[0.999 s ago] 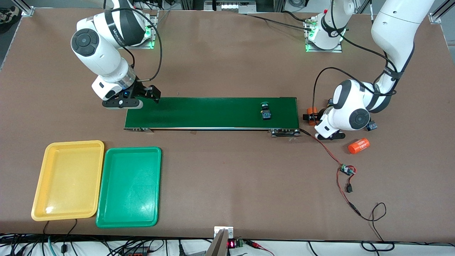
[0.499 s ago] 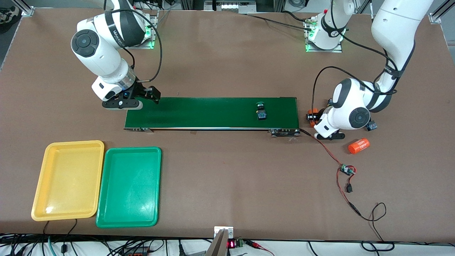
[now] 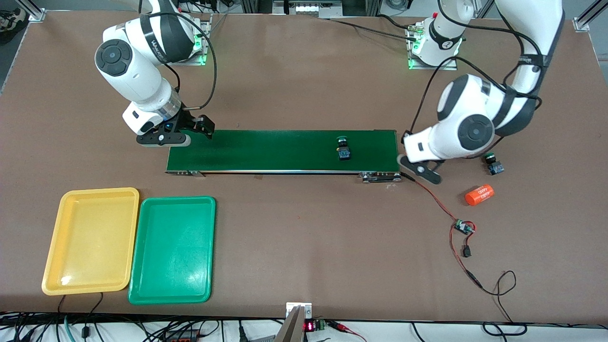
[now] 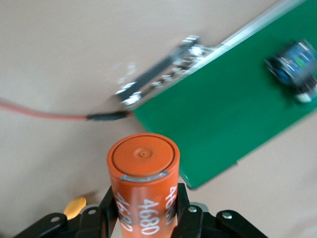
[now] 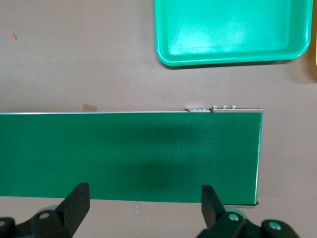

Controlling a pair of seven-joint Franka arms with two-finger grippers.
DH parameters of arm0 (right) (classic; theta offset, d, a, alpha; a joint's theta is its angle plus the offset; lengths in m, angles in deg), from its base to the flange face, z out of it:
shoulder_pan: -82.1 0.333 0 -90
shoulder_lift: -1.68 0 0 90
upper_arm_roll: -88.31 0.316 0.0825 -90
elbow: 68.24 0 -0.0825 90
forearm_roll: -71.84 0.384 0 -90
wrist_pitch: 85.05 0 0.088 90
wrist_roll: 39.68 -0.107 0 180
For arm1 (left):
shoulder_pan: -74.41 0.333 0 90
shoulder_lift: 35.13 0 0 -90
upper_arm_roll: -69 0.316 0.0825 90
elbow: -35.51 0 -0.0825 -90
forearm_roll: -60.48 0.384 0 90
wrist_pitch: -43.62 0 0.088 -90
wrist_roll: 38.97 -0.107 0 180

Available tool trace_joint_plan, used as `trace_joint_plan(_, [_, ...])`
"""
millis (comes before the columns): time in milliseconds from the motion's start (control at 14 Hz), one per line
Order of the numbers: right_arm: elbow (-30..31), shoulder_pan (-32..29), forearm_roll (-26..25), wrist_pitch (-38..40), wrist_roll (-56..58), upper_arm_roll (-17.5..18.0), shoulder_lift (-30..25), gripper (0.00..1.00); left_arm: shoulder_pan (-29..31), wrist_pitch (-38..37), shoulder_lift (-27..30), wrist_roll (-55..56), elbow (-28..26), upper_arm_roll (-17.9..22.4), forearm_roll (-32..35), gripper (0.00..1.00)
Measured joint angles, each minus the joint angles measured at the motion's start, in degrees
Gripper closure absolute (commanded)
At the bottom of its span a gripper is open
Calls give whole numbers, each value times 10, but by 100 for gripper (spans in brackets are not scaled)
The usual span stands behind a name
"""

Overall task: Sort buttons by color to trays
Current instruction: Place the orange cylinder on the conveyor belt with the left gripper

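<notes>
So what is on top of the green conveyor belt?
One green-capped button lies on the conveyor belt, toward the left arm's end. The right pincer hides the corner beneath it.

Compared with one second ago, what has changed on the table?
The left tool rose holding an orange cylinder, uncovering a green button. The belt's green button rode toward the right arm's end. The right tool, open, and both trays stayed.

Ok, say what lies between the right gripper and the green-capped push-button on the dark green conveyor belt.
Only bare belt, per the front view, from the open right gripper over the belt's end to the button. The left gripper holds an orange cylinder.
</notes>
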Motion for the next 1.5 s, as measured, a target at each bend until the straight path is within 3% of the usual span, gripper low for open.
trace_joint_plan(499, [0, 1, 0, 0, 0, 0, 0, 0, -74, 40, -14, -262, -3, 0, 65, 100])
trace_joint_plan(785, [0, 5, 0, 0, 0, 0, 0, 0, -135, 72, -35, -282, -13, -1, 161, 96])
trace_joint_plan(1070, [0, 5, 0, 0, 0, 0, 1, 0, -150, 73, -43, -276, -31, 2, 175, 88])
trace_joint_plan(1141, [0, 5, 0, 0, 0, 0, 1, 0, -149, 73, -44, -262, -36, 4, 175, 83])
trace_joint_plan(1213, [0, 6, 0, 0, 0, 0, 1, 0, -148, 73, -45, -240, -43, 5, 175, 67])
trace_joint_plan(1284, [0, 6, 0, 0, 0, 0, 1, 0, -148, 74, -45, -221, -49, 5, 175, 1])
trace_joint_plan(1498, [0, 6, 0, 0, 0, 0, 1, 0, -148, 80, -45, -198, -53, 5, 175, 0])
